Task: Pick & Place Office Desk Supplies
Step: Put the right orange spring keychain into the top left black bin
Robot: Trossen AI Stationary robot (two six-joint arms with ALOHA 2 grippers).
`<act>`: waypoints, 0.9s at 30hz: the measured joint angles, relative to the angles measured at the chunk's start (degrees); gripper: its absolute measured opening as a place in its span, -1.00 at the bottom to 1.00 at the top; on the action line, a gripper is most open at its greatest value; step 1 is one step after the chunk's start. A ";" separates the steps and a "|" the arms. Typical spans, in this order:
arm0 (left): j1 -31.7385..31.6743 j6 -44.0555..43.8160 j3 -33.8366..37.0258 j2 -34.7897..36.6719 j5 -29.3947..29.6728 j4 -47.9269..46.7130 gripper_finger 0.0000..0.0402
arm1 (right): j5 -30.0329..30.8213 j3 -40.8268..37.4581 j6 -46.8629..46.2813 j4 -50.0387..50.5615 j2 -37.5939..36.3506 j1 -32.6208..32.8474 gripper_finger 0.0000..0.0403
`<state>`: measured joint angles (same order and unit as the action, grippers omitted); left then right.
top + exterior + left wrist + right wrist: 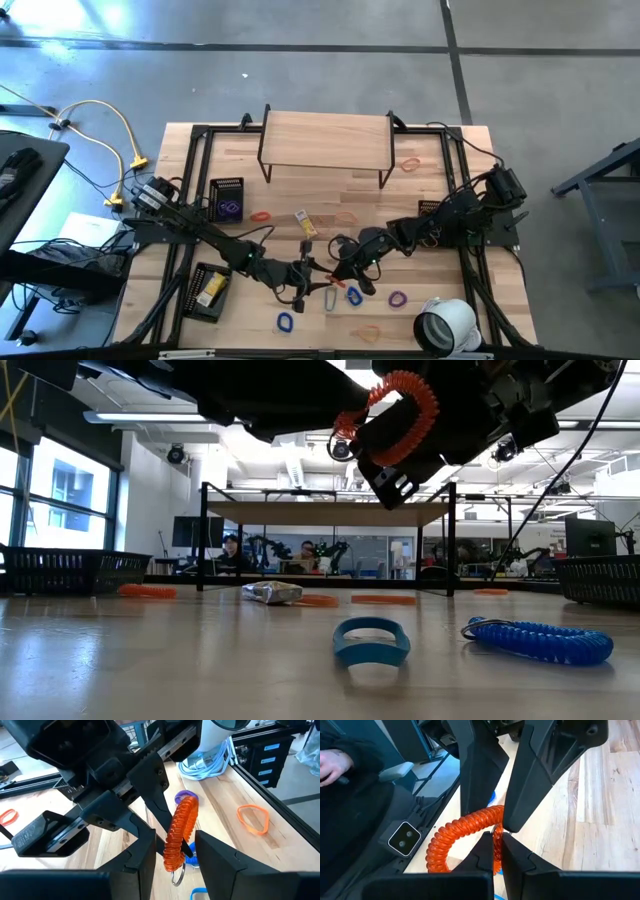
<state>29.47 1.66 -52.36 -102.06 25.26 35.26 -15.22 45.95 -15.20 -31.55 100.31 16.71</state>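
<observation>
I see even, bright overhead light. Ceiling strip lights (150, 418) glare at desk level; the near desk (200, 670) is soft-focused. Arms overhead read as dark silhouettes. Shadows are faint.

Both arms are being shown as matte black throughout, built of blocky, angular links. The left claw (175, 855) is being seen with two broad, flat-faced black fingers (135, 860), tapering from a boxy housing. The right claw (496, 851) is being seen with narrower, wedge-shaped black fingertips (482, 852) beneath the left claw's two wide, slab-like finger bodies. Thin black cables are being seen looping beside the right arm's (450, 215) links.
</observation>
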 joint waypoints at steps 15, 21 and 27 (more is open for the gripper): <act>-0.22 -1.30 0.02 0.02 0.02 -0.82 -0.60 | 0.20 0.00 0.22 -0.39 0.00 -0.04 -0.97; -0.73 -1.30 0.02 0.04 -0.02 -0.31 -0.74 | 0.09 0.00 0.44 -0.36 0.00 -0.02 -0.97; -1.36 -3.22 0.02 0.04 -0.07 -0.55 -0.95 | 0.11 0.00 0.39 0.13 0.00 -0.04 -0.97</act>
<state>28.12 -1.56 -52.34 -102.02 25.19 34.71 -15.11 45.95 -14.82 -31.42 100.31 16.67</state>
